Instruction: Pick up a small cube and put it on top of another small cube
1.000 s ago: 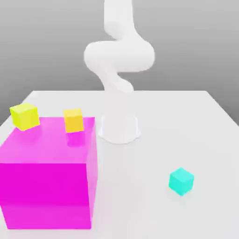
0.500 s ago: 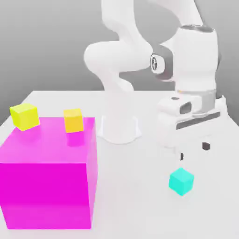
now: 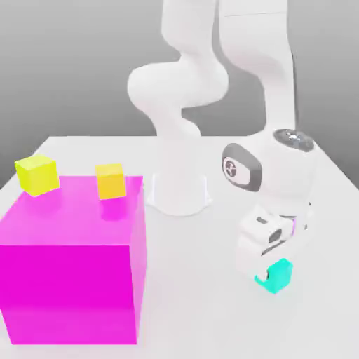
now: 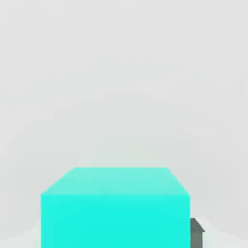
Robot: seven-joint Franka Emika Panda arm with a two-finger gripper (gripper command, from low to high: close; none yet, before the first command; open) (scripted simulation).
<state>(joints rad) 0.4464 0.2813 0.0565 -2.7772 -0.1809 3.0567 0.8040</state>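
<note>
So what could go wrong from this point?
The gripper sits low over the cyan cube, which looks off to one side, so a closing grasp might clip an edge and skid it across the table. The orange cube rests up on the big magenta block, so stacking needs a high lift.

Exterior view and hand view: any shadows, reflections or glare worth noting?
Exterior view: soft even light, no glare; the orange cube mirrors faintly on the glossy magenta block.
Hand view: the cyan cube is evenly lit, its top paler, on a pale, nearly shadowless table.
</note>
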